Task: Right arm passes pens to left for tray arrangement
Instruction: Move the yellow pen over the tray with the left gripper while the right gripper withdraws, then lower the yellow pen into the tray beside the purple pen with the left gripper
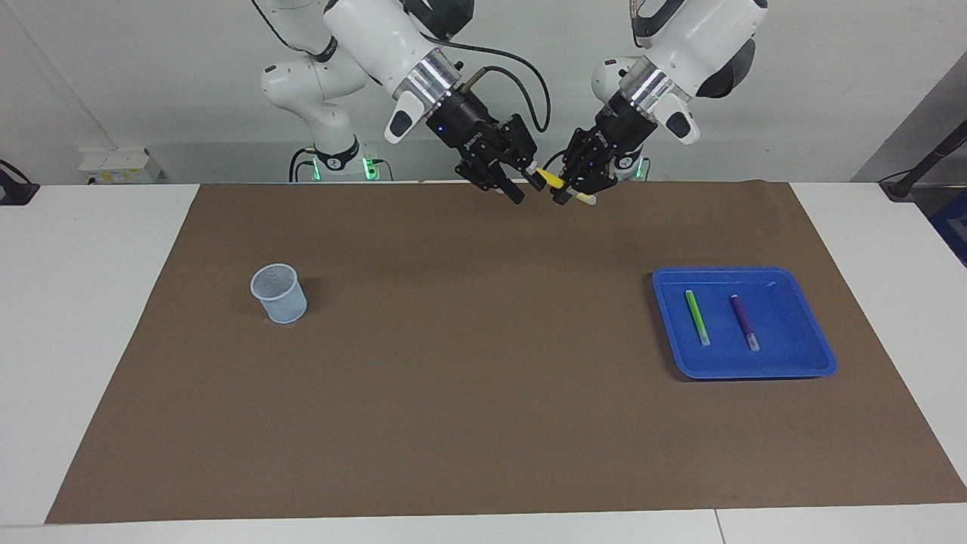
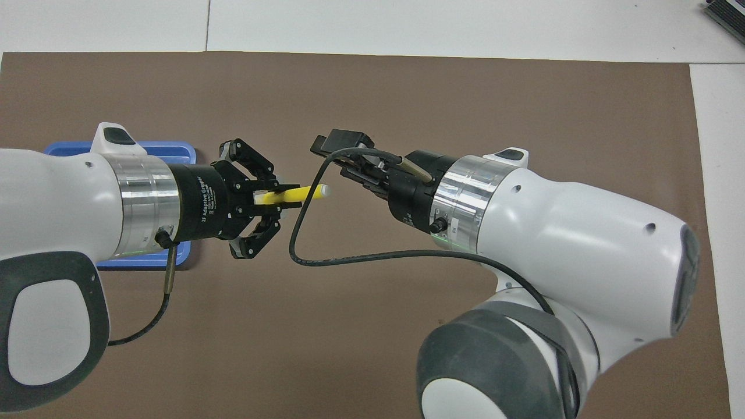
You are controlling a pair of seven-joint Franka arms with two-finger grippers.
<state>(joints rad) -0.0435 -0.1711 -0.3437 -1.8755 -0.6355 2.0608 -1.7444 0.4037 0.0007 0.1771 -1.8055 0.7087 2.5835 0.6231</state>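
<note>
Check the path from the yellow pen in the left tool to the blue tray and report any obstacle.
Nothing visible blocks it. The left tool holds the yellow pen in the air over bare mat, clear of the right tool. The blue tray lies toward the left arm's end, with a green pen and a purple pen inside.
</note>
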